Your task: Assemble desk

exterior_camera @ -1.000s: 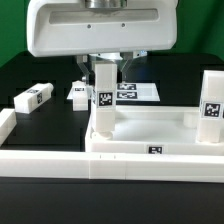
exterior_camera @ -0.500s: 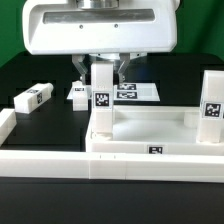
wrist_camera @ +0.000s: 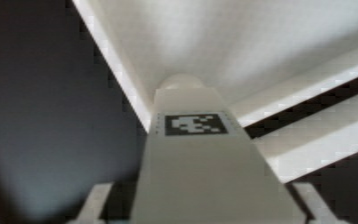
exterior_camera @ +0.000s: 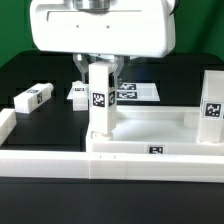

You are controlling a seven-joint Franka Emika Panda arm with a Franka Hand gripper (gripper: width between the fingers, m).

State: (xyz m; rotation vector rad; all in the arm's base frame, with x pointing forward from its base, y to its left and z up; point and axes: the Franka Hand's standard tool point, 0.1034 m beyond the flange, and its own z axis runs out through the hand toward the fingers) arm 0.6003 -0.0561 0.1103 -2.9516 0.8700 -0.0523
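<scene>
My gripper [exterior_camera: 100, 66] is shut on a white block leg [exterior_camera: 99, 100] with a square tag, holding it upright at the tabletop's [exterior_camera: 150, 128] near left corner. In the wrist view the leg [wrist_camera: 202, 150] runs down between both fingers [wrist_camera: 98, 202] to the tabletop [wrist_camera: 247, 45]. Its foot is in view. A second leg [exterior_camera: 211, 108] stands upright at the tabletop's right end. Two more legs lie loose on the black table, one [exterior_camera: 33, 98] at the exterior view's left and one [exterior_camera: 79, 93] behind the gripper.
A long white border rail [exterior_camera: 50, 160] runs along the front, with a short piece [exterior_camera: 5, 122] at the exterior view's left. The marker board [exterior_camera: 138, 92] lies flat behind the tabletop. The large white gripper housing [exterior_camera: 100, 25] hangs over the middle.
The held leg has turned at its corner. The housing above has turned with it. The grip is unchanged.
</scene>
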